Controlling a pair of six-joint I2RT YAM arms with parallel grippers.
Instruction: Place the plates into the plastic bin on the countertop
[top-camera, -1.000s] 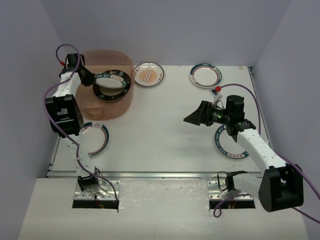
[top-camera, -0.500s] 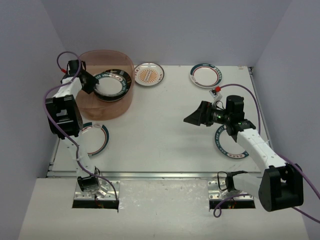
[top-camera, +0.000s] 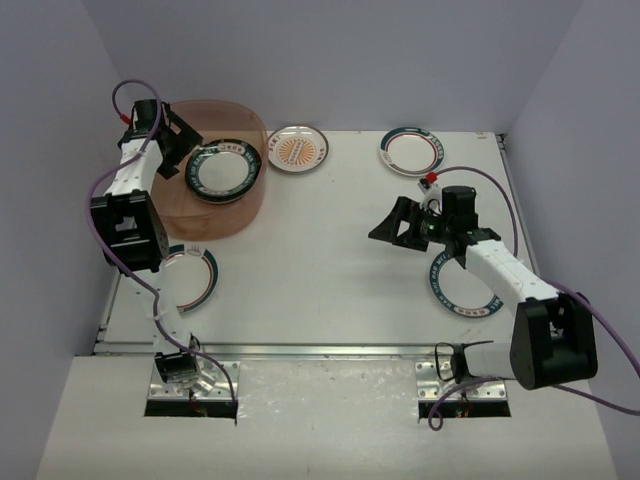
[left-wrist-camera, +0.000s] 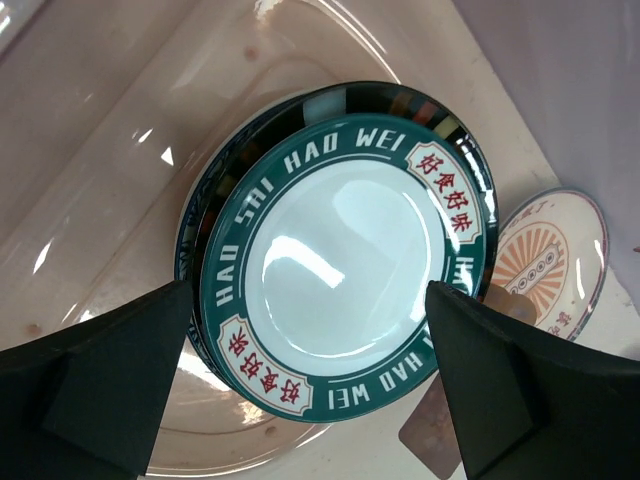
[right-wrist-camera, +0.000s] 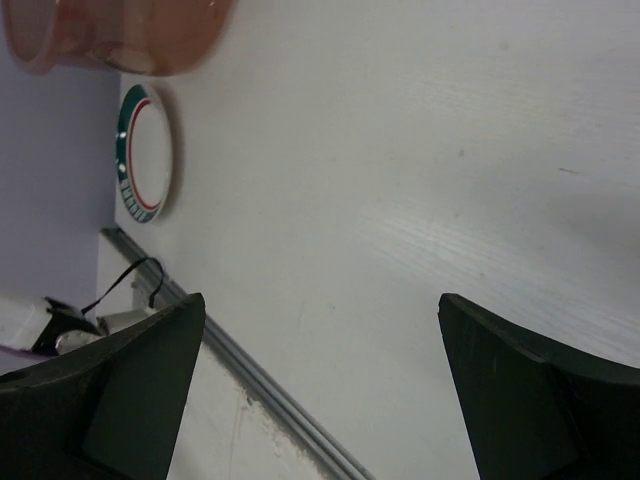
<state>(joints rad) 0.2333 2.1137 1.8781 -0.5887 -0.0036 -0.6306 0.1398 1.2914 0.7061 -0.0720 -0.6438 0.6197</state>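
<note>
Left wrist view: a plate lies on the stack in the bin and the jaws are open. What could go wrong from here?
1. The top plate sits off-centre on the darker plates below, so another drop may slide it against the plastic bin wall.
2. The open left gripper hangs by the bin's rim and could clip it on lifting out.
3. The near-left plate and near-right plate lie partly under the arms, which makes for awkward grasps.

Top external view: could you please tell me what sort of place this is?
Probably a robot test cell, not a kitchen: a flat white table boxed by plain lavender walls, with two black-and-white arms bolted at its near edge.
</note>
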